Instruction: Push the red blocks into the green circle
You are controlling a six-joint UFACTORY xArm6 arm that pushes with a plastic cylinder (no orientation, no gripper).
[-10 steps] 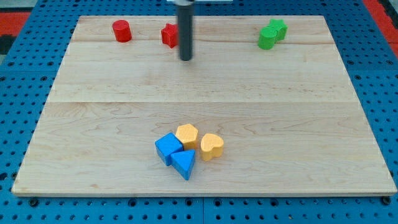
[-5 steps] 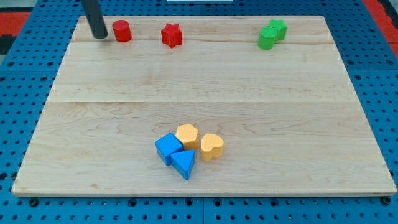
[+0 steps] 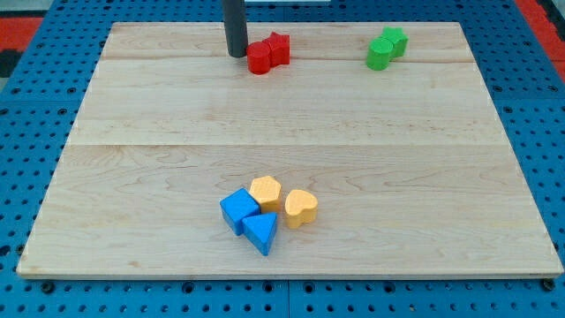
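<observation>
Red blocks, two: one red cylinder (image 3: 259,58) and one red star-shaped block (image 3: 278,48), touching one another near the desk's far edge, at roughly 12 o'clock from the desk's centre, the star at about 1 o'clock from the cylinder. My tip (image 3: 237,55), one, the lower end of a dark rod, stands just beside the cylinder at its 9 o'clock side; whether it touches cannot be told. Fingers: the rod carries none, so neither spread nor pinching applies. Green blocks, two: a green cylinder (image 3: 379,56) and a second green block (image 3: 394,40) of unclear shape, touching, well apart from the red pair at their 3 o'clock. Yellow blocks, two: a yellow hexagonal block (image 3: 265,191) and a yellow heart-shaped block (image 3: 301,208), near the desk's close edge at 6 o'clock from centre. Blue blocks, two: a blue cube (image 3: 238,210) and a blue triangular block (image 3: 261,232), packed against the yellow pair. Desk (image 3: 441,177), one, light wood, on a blue perforated base (image 3: 547,132).
</observation>
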